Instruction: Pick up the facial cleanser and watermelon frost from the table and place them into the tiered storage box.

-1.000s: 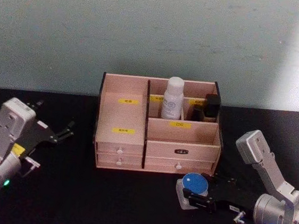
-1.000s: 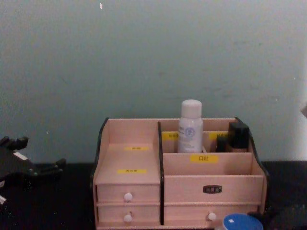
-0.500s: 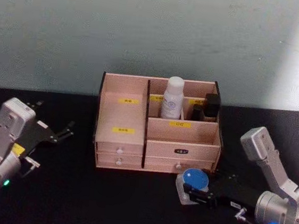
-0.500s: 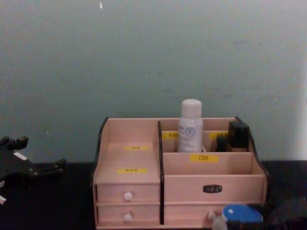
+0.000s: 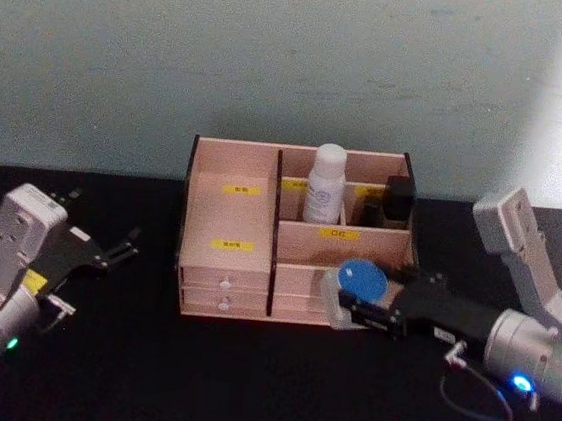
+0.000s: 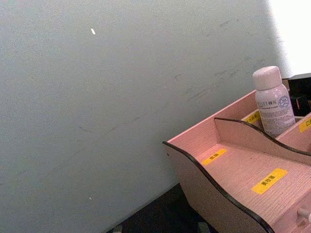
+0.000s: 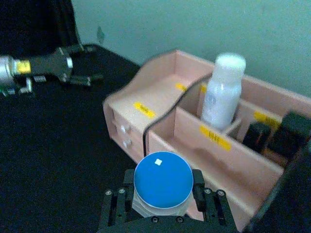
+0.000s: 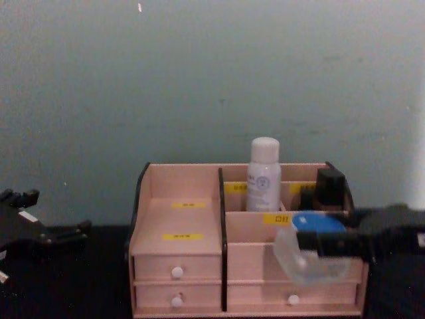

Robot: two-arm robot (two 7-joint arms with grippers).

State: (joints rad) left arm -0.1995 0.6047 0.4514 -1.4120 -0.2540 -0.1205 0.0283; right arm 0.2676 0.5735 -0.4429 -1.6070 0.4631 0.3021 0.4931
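The right gripper [image 5: 354,305] is clamped on a clear, blue-lidded jar [image 5: 360,278], held off the table just in front of the tiered storage box [image 5: 227,227] at its right half, covering part of the drawer fronts. Whether jar and box touch is unclear. The left gripper [image 5: 107,243] rests far left with its fingers spread.

We saw a black table [image 5: 242,387] meeting a plain grey-green wall [image 5: 277,59], with a small white fleck [image 8: 139,8] high up on it. In the rear right compartment of the tiered storage box [image 5: 210,213], a tall black container [image 5: 398,200] stood just beside a shorter dark one [image 5: 371,213].
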